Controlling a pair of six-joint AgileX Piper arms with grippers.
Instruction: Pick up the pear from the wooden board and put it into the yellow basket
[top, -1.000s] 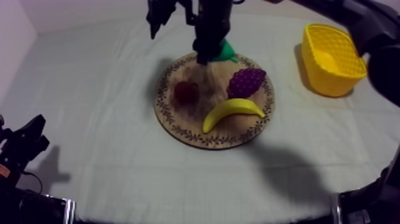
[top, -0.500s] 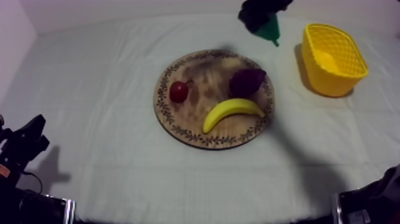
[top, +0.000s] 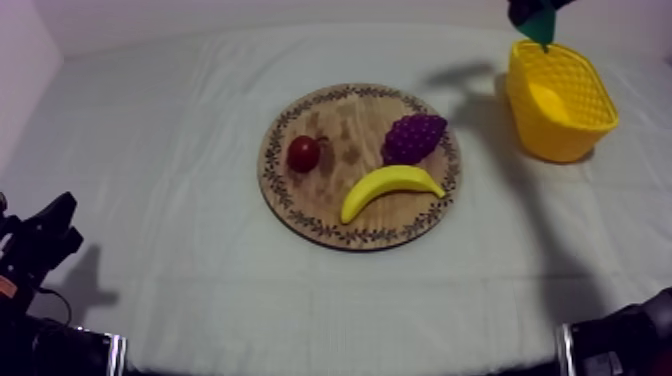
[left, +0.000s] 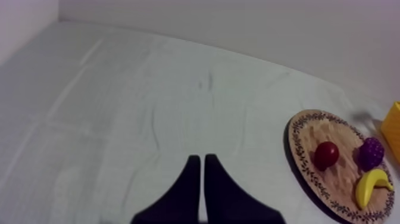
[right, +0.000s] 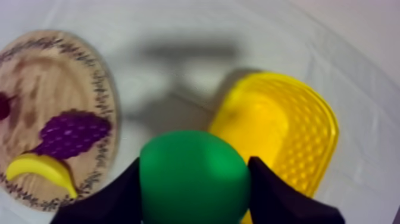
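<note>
Grey-white cloth (top: 180, 260) covers the whole surface. Right gripper (right: 194, 164) pinches the pear (right: 193, 184), which hangs above the rim of the basket (top: 565, 140) at far right. I would centre it above the opening, lower it, then release. Left gripper (left: 199, 179) rests pressed together.

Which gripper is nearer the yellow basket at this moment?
Right. The right gripper holds the pear over the edge of the yellow basket. The left gripper sits shut, low at the table's left side, across the wooden board from it.
</note>
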